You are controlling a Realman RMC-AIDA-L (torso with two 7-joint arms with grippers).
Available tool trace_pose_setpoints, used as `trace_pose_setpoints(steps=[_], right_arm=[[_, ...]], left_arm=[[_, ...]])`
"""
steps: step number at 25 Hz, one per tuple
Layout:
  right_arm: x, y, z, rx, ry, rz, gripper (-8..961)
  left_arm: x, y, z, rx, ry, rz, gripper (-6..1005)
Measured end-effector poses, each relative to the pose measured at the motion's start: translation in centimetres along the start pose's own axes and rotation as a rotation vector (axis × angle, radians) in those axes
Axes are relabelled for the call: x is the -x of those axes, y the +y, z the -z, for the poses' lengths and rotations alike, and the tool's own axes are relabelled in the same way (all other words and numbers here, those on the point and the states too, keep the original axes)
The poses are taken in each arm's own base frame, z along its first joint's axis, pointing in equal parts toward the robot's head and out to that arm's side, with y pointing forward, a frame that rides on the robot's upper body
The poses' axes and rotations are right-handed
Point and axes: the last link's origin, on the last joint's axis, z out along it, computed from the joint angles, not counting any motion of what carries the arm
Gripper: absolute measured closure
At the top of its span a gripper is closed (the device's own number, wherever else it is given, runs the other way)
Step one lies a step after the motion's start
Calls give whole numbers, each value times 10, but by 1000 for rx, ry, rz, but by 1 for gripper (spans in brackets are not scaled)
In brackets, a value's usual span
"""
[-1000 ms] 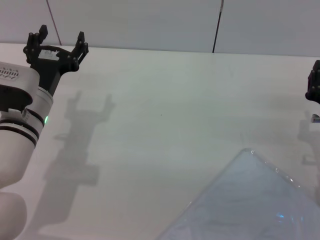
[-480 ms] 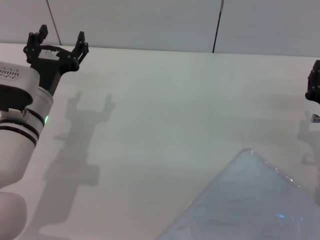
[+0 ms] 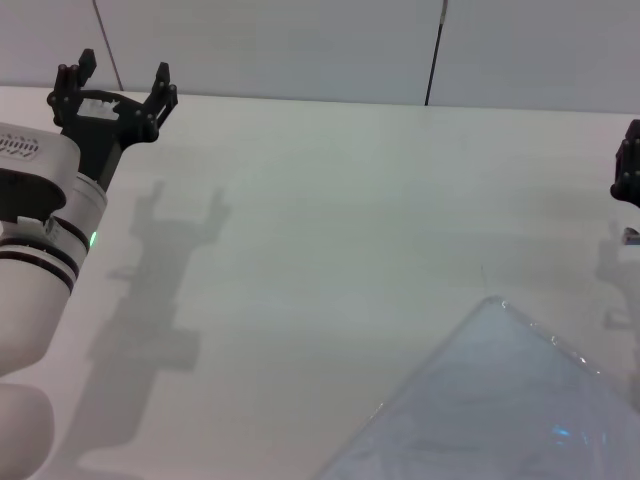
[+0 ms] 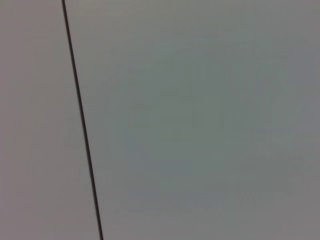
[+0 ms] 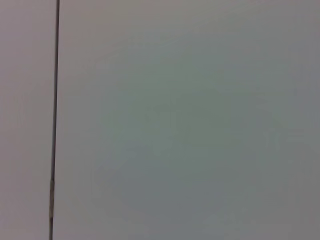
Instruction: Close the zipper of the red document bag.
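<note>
White table [image 3: 330, 220] bears the translucent document bag [image 3: 500, 400]; wrist views show only wall [image 4: 200, 120].

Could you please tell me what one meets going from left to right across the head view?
Left arm with its open left gripper raised at the far left → bare white table → the translucent document bag at the near right → right gripper, only partly showing at the right edge.
</note>
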Motion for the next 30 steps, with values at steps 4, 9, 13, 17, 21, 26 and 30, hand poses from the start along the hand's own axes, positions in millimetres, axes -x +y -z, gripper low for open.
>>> trace_pose_setpoints(steps=[4,9,13,17,21,26,30], right_arm=[[0,0,0,1,2,0,606],[0,0,0,1,2,0,606],[0,0,0,0,0,0,606],[0,0,0,0,-2,-1,606],[1,1,0,0,-5,-2,606],[2,2,-1,2,-7,-6,606],[3,2,-2,3,-9,-4,606]], left_arm=[[0,0,0,1,1,0,123],[0,0,0,1,1,-1,123],[0,0,0,1,1,-1,123],[0,0,-1,1,1,-2,123],[-1,0,-2,3,4,-2,123],[-2,0,-2,3,6,-2,123],[-2,1,-2,4,8,-2,123]])
